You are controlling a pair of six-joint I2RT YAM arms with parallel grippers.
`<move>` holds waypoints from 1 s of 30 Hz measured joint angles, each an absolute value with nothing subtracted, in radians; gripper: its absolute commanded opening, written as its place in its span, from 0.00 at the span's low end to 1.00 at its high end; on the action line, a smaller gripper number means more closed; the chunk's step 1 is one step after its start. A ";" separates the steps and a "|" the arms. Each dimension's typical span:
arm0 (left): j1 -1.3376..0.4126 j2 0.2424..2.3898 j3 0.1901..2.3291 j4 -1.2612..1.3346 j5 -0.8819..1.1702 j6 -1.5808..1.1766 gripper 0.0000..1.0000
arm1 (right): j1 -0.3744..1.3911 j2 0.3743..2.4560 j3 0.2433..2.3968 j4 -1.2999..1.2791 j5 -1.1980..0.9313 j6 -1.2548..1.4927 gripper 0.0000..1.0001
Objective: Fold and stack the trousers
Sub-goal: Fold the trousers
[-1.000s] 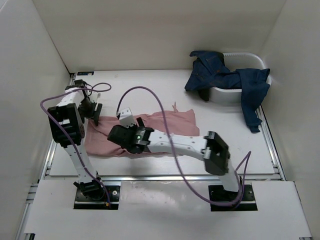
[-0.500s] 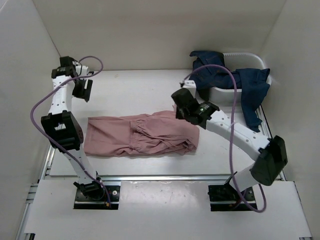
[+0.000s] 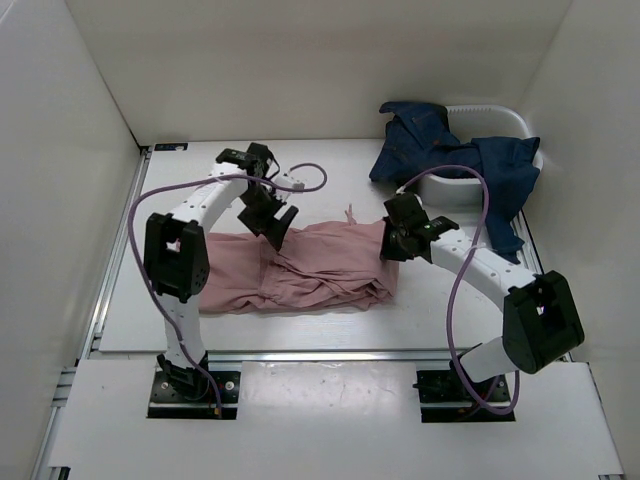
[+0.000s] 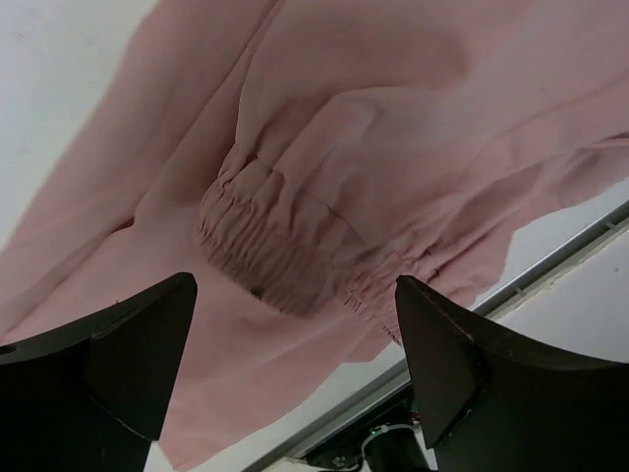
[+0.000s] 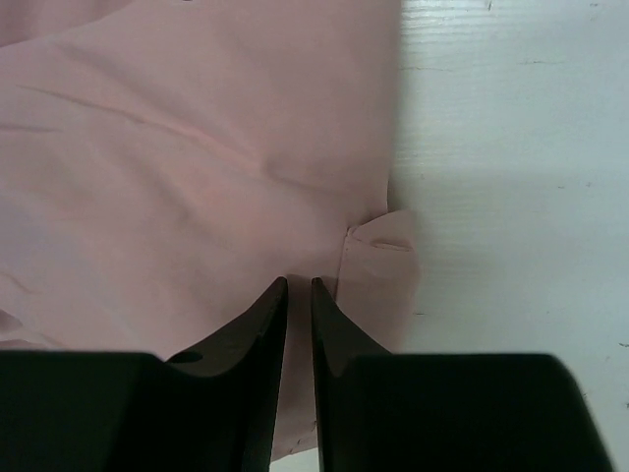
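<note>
The dusty-pink trousers (image 3: 320,268) lie loosely folded and rumpled across the middle of the table. My left gripper (image 3: 271,224) hovers open above their back left part. In the left wrist view, the gathered waistband (image 4: 267,246) shows between the wide-apart fingers (image 4: 128,359), and the left gripper (image 4: 295,295) holds nothing. My right gripper (image 3: 394,245) is at the trousers' right end. In the right wrist view, the right gripper (image 5: 299,283) has its jaws almost together, a thin slit apart, tips over the pink cloth (image 5: 177,177) near a folded hem corner (image 5: 385,258). No cloth is visibly pinched.
A white basket (image 3: 500,110) stands at the back right with dark blue jeans (image 3: 450,152) draped over it and hanging onto the table. Enclosure walls close in the left, back and right sides. A metal rail (image 3: 320,355) runs along the table's near edge.
The right gripper swung from the trousers' left part to their right end and closed. The left gripper came from the back left to above the trousers. The cloth now lies more bunched.
</note>
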State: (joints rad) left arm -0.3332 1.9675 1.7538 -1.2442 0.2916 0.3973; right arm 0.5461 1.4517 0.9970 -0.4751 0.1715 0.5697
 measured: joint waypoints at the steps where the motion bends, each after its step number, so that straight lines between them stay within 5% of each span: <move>1: -0.336 1.994 1.746 -1.245 0.293 0.391 0.94 | 0.538 1.452 0.989 -0.468 0.164 0.569 0.21; 7: -0.321 2.037 1.716 -1.251 0.276 0.365 0.94 | 0.530 1.449 0.981 -0.451 0.142 0.569 0.22; 9: -0.324 2.037 1.696 -1.249 0.278 0.364 0.86 | 0.530 1.447 0.978 -0.445 0.139 0.569 0.22; 13: -0.347 2.039 1.672 -1.260 0.307 0.362 0.42 | 0.530 1.448 0.965 -0.440 0.138 0.569 0.23; 14: -0.356 2.039 1.671 -1.261 0.315 0.368 0.20 | 0.530 1.449 0.962 -0.440 0.138 0.569 0.23; 15: -0.366 2.039 1.671 -1.263 0.324 0.368 0.14 | 0.530 1.449 0.958 -0.437 0.136 0.569 0.23; 25: -0.355 2.017 1.660 -1.296 0.406 0.446 0.14 | 0.530 1.475 0.915 -0.418 0.123 0.573 0.23; 30: -0.372 1.838 1.480 -1.280 0.374 0.560 0.14 | 0.530 1.474 0.869 -0.410 0.121 0.571 0.22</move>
